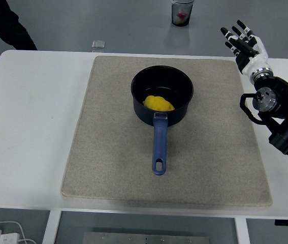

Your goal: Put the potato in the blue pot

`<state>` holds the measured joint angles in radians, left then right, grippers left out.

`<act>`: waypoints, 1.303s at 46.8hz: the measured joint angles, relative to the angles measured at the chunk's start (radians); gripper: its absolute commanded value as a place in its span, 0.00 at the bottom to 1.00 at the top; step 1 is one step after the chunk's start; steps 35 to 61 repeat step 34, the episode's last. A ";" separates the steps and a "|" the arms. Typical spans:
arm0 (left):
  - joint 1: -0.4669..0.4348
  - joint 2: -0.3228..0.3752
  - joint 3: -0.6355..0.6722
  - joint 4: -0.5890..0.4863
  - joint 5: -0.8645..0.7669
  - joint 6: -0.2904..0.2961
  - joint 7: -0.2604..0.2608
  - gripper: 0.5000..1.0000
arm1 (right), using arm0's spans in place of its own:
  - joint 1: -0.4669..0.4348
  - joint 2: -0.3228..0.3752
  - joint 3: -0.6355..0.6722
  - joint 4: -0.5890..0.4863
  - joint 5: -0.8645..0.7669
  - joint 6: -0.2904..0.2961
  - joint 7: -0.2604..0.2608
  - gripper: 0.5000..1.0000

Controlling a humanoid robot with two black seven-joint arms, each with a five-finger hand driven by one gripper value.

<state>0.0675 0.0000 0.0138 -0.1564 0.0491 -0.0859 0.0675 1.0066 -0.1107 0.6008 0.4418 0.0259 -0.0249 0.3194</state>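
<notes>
Your right hand [244, 43] hung spread and empty, because the potato [158, 103] already lay inside the blue pot [162, 94].

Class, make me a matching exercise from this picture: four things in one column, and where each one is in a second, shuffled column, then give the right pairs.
Things:
1. potato
2. blue pot
3. right hand
4. cup

Places:
A. on the floor past the table's far edge
B. on the grey mat
C. inside the pot
D. raised, fingers spread, at the table's far right corner

Pairs: 1-C, 2-B, 3-D, 4-A
</notes>
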 measured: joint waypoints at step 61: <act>0.000 0.000 0.000 -0.002 0.000 0.000 0.000 0.99 | -0.020 0.008 0.079 0.001 0.000 0.003 0.001 0.85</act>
